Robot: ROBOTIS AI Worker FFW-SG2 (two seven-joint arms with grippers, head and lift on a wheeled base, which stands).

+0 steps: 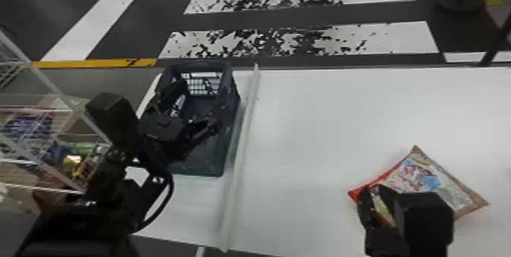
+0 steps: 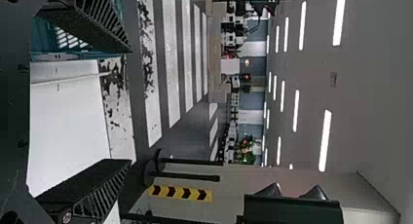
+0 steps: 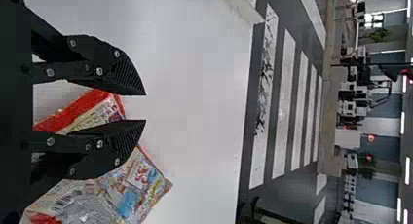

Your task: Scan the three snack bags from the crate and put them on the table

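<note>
Bag (image 1: 429,176) is likely feeling light, soft and slippery, so you're wanting its middle, left hand (image 2: 131,106) and right hand (image 3: 145,107) standing open.

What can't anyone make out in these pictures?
Head view: part of the crate's inside, behind the left gripper.
Head view: some snack packaging, behind the right gripper.
Right wrist view: whether this is one bag or two, the fingers covering the middle.
Head view: the wire rack's far side, cut by the left edge.

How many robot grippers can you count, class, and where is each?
2: the left gripper is at the crate, on the robot's left; the right gripper is at the colourful snack packaging on the table.
</note>
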